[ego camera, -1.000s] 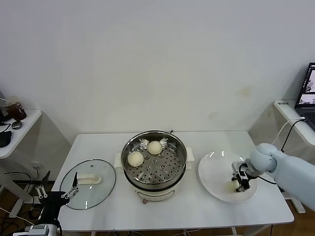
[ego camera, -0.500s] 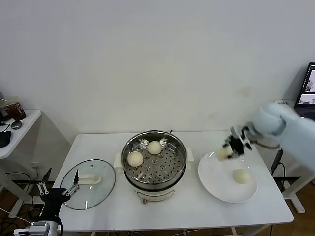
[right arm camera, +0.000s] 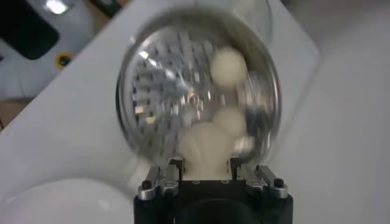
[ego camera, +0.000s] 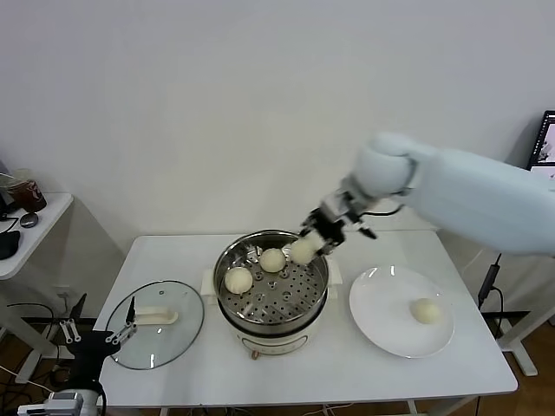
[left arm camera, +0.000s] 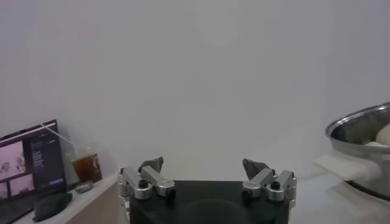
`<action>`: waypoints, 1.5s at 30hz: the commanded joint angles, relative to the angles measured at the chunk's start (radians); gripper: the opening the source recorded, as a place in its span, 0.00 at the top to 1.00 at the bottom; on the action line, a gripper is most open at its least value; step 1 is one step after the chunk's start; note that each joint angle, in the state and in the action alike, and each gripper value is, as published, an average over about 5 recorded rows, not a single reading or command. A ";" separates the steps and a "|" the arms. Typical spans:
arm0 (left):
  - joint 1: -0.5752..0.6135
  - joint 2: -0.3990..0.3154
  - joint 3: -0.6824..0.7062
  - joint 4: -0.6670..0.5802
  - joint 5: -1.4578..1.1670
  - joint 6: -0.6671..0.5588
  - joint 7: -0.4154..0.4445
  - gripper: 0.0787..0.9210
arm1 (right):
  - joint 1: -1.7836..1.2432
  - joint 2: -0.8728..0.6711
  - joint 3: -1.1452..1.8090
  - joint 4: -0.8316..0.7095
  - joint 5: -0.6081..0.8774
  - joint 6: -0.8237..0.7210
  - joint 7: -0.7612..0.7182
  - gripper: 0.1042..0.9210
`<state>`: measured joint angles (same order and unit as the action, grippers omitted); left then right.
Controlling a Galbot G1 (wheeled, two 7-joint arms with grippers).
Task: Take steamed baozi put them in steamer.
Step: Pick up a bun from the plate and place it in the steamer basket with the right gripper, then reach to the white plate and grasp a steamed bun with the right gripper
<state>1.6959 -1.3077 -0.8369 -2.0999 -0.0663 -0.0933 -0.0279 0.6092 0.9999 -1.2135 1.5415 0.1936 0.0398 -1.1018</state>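
The right tool (ego camera: 312, 244) is clenched on one steamed baozi (ego camera: 303, 250), held above the rear right rim of the steamer (ego camera: 232, 257). Two more baozi (ego camera: 238, 280) lie in its perforated basket, and a fourth (ego camera: 424, 310) sits on the white plate (ego camera: 381, 312) to the right. The glass lid (ego camera: 160, 338) rests on the bench (ego camera: 173, 251) at left. The left tool (left arm camera: 207, 176) hangs released beside the bench's left edge.
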 commanded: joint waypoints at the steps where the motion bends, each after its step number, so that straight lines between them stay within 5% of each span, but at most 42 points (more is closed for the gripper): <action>1: 0.000 -0.004 -0.015 0.003 0.000 0.001 0.000 0.12 | -0.008 0.262 -0.131 -0.105 -0.126 0.290 0.034 0.55; 12: -0.009 -0.011 -0.015 0.022 0.000 -0.002 -0.001 0.12 | -0.087 0.273 -0.150 -0.137 -0.288 0.415 0.031 0.55; 24: 0.000 -0.008 -0.019 0.031 -0.001 -0.018 -0.003 0.12 | -0.108 0.256 -0.152 -0.126 -0.276 0.430 0.027 0.52; 35: -0.006 -0.009 -0.020 0.032 -0.003 -0.017 -0.002 0.12 | -0.033 0.184 -0.088 -0.118 -0.194 0.410 0.033 0.18; 39: -0.012 -0.005 -0.019 0.032 -0.005 -0.015 -0.001 0.12 | 0.036 0.090 -0.063 -0.095 -0.124 0.334 -0.004 0.13; 45: -0.020 0.002 -0.012 0.031 -0.011 -0.011 0.001 0.12 | 0.094 -0.117 -0.046 -0.050 -0.075 -0.012 -0.024 0.12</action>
<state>1.6784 -1.3097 -0.8544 -2.0675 -0.0758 -0.1056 -0.0278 0.6148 1.1083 -1.2905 1.4538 0.0281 0.3496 -1.0963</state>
